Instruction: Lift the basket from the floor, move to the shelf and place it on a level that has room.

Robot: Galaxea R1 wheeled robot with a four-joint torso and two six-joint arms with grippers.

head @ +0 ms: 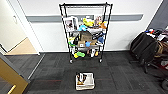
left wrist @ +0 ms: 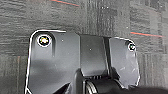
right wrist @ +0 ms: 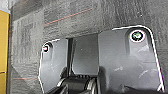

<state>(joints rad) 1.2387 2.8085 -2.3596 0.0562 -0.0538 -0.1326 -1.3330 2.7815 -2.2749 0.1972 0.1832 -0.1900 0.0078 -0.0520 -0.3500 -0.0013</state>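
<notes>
basket (head: 85, 81) on floor (head: 120, 72), unlifted, ahead of tools | shelf (head: 85, 32) beyond, top level (head: 85, 5) bare | tool state: cannot tell | advice: grip both short sides evenly, lift flat

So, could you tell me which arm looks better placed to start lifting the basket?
Neither has a clear edge. The basket sits on the carpet roughly centred in the head view, in front of the shelf, so both arms should be about equally placed. Both wrist views show carpet below, not the basket.

Dark wrist plates (left wrist: 62, 65), round fittings at corners.
</notes>
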